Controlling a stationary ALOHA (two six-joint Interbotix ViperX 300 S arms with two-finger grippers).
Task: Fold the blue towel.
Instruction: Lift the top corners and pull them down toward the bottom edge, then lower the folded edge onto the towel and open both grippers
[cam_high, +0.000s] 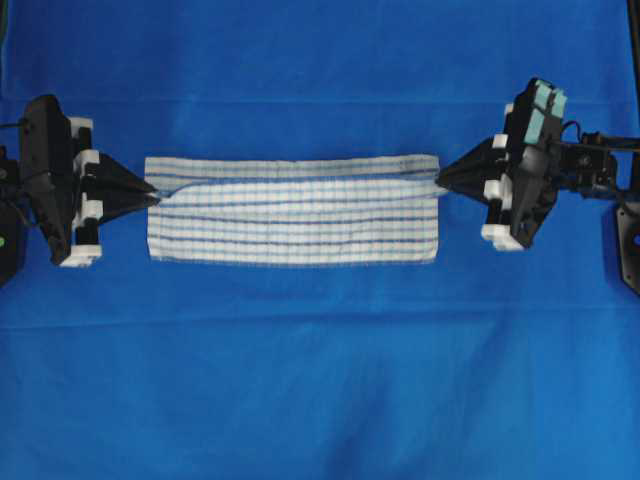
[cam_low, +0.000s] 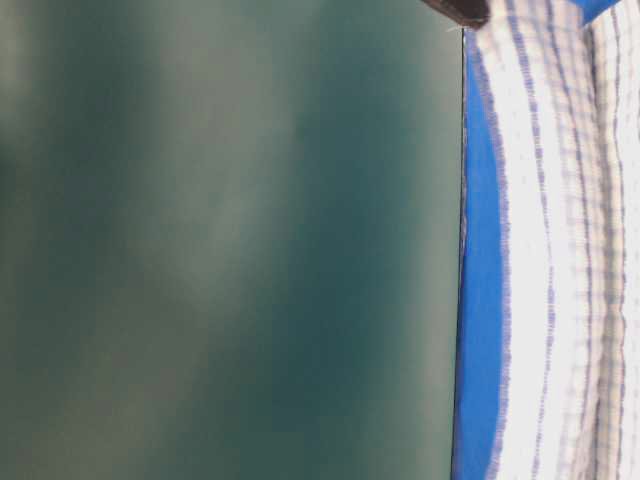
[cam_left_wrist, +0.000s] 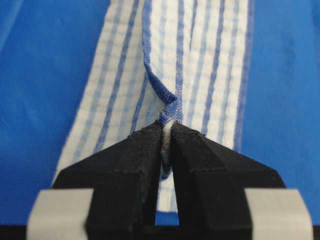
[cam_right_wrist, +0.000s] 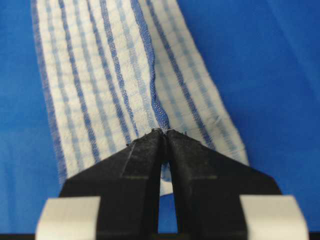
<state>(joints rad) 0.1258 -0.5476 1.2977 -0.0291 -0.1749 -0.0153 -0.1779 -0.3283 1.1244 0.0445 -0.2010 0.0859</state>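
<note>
Blue-striped white towel (cam_high: 293, 210) lies as a long horizontal strip across the middle of the overhead frame, on the large plain blue cloth (cam_high: 320, 380) that covers the table. It appears already doubled lengthwise: a loose edge runs along its upper-middle, lifting slightly at both ends.

Left gripper (cam_high: 152, 194), at the strip's left short end, has its jaws nearly together with a small bunch of towel fabric pinched between the tips; the left wrist view shows white weave squeezed in the gap (cam_left_wrist: 168, 134). Right gripper (cam_high: 440, 178), at the right short end, is likewise clamped down on the towel's hem (cam_right_wrist: 161, 131), jaws almost touching. Both pinch points sit near the upper half of the strip, pulling the cloth lightly taut between them.

Table-level view is mostly blocked by a blurred dark green surface; only a sliver of towel shows at its right edge, so it adds little.

Judgement: first fold done, second in hand, with both ends secured. The next move likely calls for lifting the gripped edge evenly and carrying it across to the lower long edge, or bringing one end over to the other. Tension should stay equal so the layers do not skew.
</note>
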